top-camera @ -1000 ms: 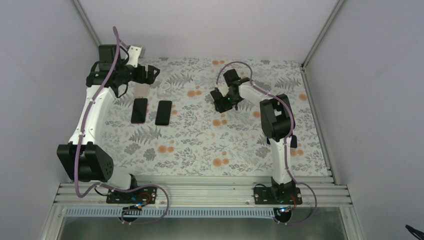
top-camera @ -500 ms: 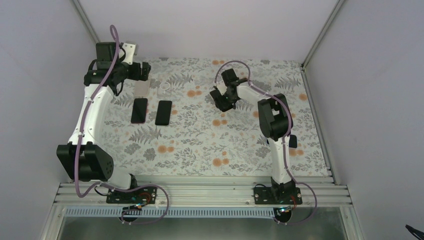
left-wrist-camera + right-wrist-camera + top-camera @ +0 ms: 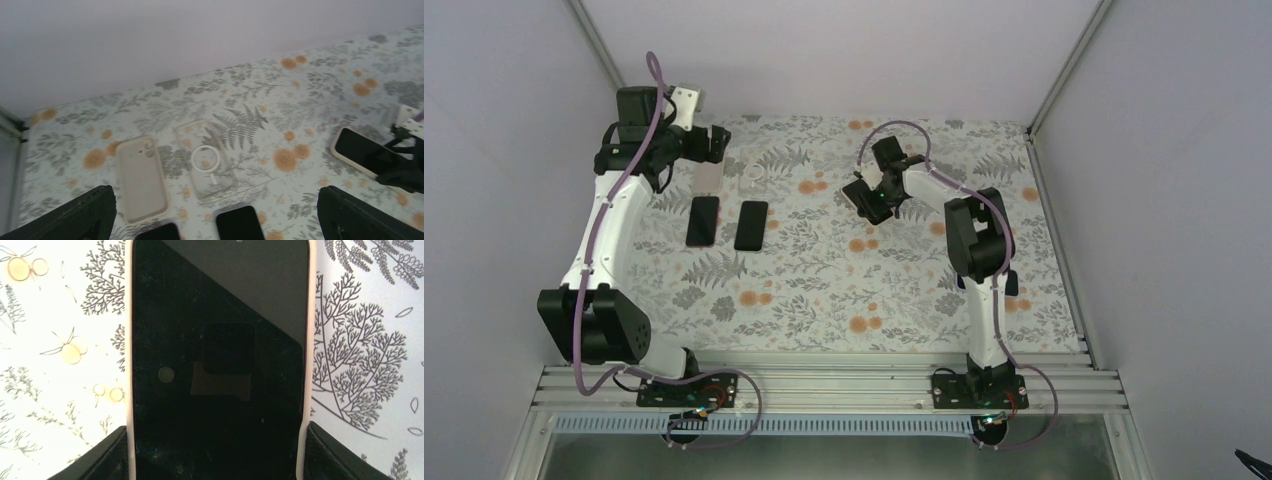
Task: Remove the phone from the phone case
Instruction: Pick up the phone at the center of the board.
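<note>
Phone (image 3: 220, 365), cased, inside right claw (image 3: 217, 445), partly visible in top view, grip unclear, left claw (image 3: 215, 195) spread, empty

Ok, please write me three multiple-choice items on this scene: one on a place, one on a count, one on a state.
1. The cased phone lies: A) between the right fingers; B) on a shelf; C) in a box.
2. Empty cases in view: A) one; B) two; C) four.
3. The left fingers are: A) open, empty; B) shut on a phone; C) shut on a case.
Answers: 1A, fingers flank it; 2B, one beige case, one clear case; 3A, wide apart, nothing between.
</note>
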Controlling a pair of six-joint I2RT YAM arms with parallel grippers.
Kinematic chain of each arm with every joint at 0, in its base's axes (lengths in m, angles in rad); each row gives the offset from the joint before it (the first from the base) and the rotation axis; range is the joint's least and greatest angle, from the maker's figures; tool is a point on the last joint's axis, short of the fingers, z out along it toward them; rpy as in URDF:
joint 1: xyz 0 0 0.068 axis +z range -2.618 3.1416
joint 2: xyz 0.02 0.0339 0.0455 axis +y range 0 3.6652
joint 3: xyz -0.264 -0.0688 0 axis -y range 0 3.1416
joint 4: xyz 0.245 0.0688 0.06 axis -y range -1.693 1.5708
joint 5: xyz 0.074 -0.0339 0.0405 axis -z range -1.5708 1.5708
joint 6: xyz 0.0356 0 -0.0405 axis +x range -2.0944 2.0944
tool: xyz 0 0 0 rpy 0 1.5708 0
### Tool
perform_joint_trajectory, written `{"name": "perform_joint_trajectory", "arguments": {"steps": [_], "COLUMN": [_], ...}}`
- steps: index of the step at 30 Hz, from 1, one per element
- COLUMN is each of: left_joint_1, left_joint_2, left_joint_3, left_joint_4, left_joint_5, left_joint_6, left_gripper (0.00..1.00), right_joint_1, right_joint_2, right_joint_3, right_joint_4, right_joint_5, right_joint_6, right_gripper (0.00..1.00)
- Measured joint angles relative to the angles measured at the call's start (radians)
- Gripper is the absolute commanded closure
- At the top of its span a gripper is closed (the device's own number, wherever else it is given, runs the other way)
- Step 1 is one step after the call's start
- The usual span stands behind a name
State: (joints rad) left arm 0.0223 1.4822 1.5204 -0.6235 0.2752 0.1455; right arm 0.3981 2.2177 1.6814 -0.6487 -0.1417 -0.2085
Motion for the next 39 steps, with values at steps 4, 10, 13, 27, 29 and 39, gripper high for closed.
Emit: {"name": "perform_joint_trajectory", "arguments": {"steps": [4,10,13,27,29,39], "left_joint_1": [0.000,-0.006,-0.013,-0.117,-0.136,-0.178], "left_joint_2": [-0.020,-0.050,-0.046,0.170,0.207,0.363], "left_joint_3": [-0.066,-0.232,-0.340,-0.564,-0.563,-0.542], "left_joint_4": [0.042,0.155,0.233,0.692,0.741,0.871], "left_joint_5": [0.088,0.241,0.333,0.636,0.652,0.728], "left_joint_6": [-0.003,-0.062,-0.127,-0.540,-0.583,-0.745], "left_gripper": [0.00,0.00,0.00,0.06,0.09,0.37], "right_joint_1": [0.002,0.020,0.037,0.138,0.153,0.213], "right_joint_2": [-0.026,-0.087,-0.116,-0.241,-0.255,-0.282], "right_joint_3": [-0.002,-0.011,-0.018,-0.114,-0.129,-0.150], "right_joint_4": [-0.025,-0.021,-0.015,0.012,0.019,0.030], "right_joint_5": [-0.017,-0.065,-0.092,-0.169,-0.169,-0.152], "right_joint_6": [-0.004,-0.008,-0.009,-0.010,-0.010,-0.012], "right_gripper": [0.49,0.49,0.49,0.49,0.49,0.47]}}
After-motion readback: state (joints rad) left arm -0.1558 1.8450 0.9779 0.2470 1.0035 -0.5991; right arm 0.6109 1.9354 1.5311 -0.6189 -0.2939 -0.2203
